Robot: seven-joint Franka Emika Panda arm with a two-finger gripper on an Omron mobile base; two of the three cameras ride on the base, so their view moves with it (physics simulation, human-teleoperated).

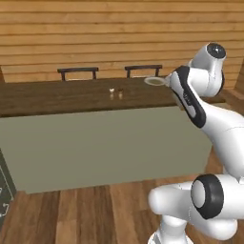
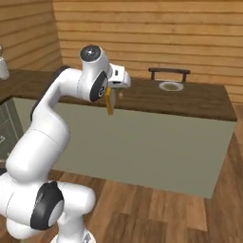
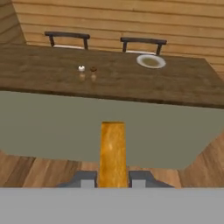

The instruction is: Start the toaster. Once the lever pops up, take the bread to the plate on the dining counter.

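My gripper [image 3: 113, 180] is shut on the bread [image 3: 113, 153], a flat tan-yellow slice standing on edge between the fingertips. From the right base view the bread [image 2: 110, 102] hangs below the gripper [image 2: 112, 93], in front of the near side of the dining counter [image 2: 190, 102]. The off-white plate [image 3: 151, 61] sits on the dining counter [image 3: 109, 81] near its far edge, ahead and to the right of the bread. In the left base view the plate [image 1: 154, 81] is partly covered by my arm. The toaster and its lever are out of view.
Two small shakers [image 3: 87, 70] stand mid-counter, left of the plate. Two dark chairs [image 3: 65, 37] [image 3: 142, 43] stand behind the counter. The counter's pale olive side panel [image 1: 105, 147] faces me across wooden floor. A dark cabinet [image 2: 4, 123] is at the left.
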